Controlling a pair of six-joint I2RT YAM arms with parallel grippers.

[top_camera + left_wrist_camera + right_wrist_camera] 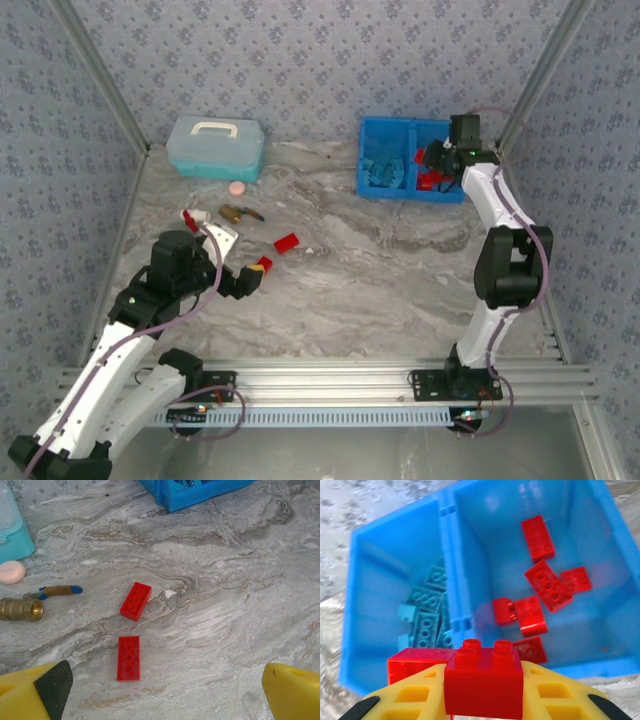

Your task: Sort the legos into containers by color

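Marbled grey table (400, 270): two red legos (128, 658) lie loose in front of the left gripper (160, 700), whose fingers are spread wide and empty. Right gripper (483, 700) pinches a red brick (483, 680) above the blue bin (355, 605) — red pieces (545, 582) in its right compartment, light blue ones (427, 617) in the left.

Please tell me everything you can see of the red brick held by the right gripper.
The red brick is shiny plastic, blocky, with four round studs on top. It sits upright, clamped between the yellow fingers of the right gripper, above the near edge of the blue bin, by the compartment holding loose red bricks. Another red piece touches its left side; whether that is a separate brick, I cannot tell.
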